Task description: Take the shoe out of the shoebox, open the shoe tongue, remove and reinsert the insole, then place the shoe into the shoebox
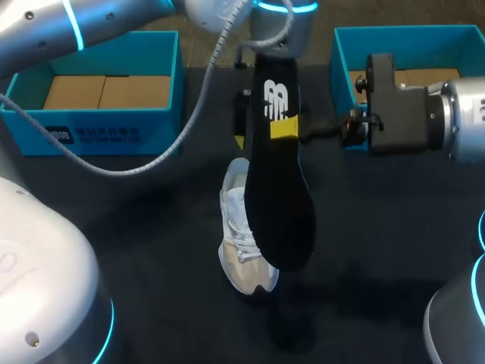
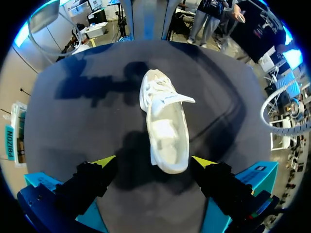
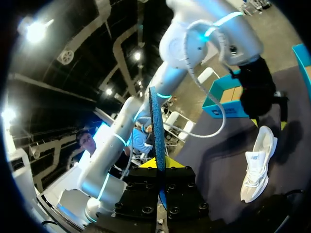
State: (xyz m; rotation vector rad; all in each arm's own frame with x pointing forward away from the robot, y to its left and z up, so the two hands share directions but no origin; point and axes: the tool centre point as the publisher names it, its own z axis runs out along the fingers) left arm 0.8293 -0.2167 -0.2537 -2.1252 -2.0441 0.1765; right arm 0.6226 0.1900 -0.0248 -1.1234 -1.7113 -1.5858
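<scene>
Holding the insole (image 1: 279, 197) up off the table (image 1: 394, 227), my right tool (image 3: 160, 165) is clamped on it near one end, so the black sole hangs lengthwise above the shoe (image 1: 241, 254). From the right wrist it shows edge-on between the yellow tips, which tells me the pinch is across its flat faces. That grip should leave the free end able to be steered into the opening.

The shoe sits on its sole on the table, in front of the two blue boxes (image 1: 98, 125) and nearer me, opening upward, which suits feeding the insole back in.

My left tool (image 2: 154, 162) hangs over the shoe with fingers spread and nothing in them. I judge it is placed to steady the shoe or hold the tongue back. Reinserting and boxing are not yet done.
</scene>
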